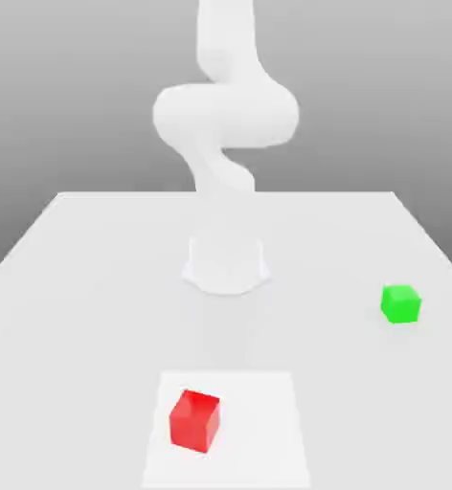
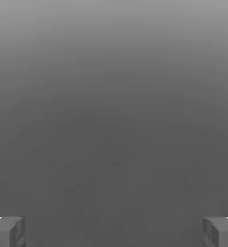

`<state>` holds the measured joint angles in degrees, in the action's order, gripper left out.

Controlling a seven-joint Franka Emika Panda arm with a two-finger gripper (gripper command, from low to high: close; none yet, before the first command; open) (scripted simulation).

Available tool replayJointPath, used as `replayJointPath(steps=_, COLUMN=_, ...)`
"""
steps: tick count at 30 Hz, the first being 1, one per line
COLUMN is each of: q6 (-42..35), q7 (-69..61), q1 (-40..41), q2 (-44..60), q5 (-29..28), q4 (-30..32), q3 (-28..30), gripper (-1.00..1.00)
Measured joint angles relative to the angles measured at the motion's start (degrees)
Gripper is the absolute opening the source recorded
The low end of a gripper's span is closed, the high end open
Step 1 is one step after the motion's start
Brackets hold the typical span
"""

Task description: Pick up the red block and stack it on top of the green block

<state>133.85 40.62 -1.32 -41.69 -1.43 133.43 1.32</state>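
**Pincer wide apart, holding nothing; red block not yet approached**

Pincer (image 2: 114, 231): in the hand view the 2 fingertips (image 2: 7, 231) sit at opposite edges of the frame, so fully spread with nothing between them. The camera looks at plain grey backdrop, so I judge the pincer is high up and not aimed at the worktop (image 1: 77, 287). Its exact spot over the worktop can't be read from the exterior view, so block positions relative to it are rough only.

Red block (image 1: 193, 419): flat on the worktop, inside a lighter square patch (image 1: 259, 421), well apart from the pincer and below it. Green block (image 1: 400, 303): also flat on the worktop, well apart from red, toward the exterior view's right and further back.

Handling, as a judgement: small rigid cube, likely light, smooth faces so possibly a bit slippery. It won't deform. Grip 2 opposite vertical faces, centred, about mid-height. Red looks slightly yawed to the worktop edges, so align the wrist to its faces first. An off-centre grip risks twisting it and a skewed placement on green.
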Motion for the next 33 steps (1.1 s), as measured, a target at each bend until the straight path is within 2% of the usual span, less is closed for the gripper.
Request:
replayJointPath(steps=10, q6=8.32, q7=-22.52, q1=-5.05, q2=16.59, q5=-3.8, q4=6.64, q3=6.75, gripper=0.0)
replayJointPath(steps=17, q6=14.15, q7=-40.29, q1=-7.92, q2=28.1, q5=-3.28, q4=11.24, q3=11.45, gripper=0.0)
replayJointPath(steps=26, q6=21.69, q7=-66.97, q1=-8.7, q2=43.34, q5=2.74, q4=17.17, q3=13.47, gripper=0.0)
replayJointPath(steps=33, q6=31.72, q7=-78.59, q1=-4.3, q2=57.13, q5=11.0, q4=17.03, q3=7.68, gripper=0.0)
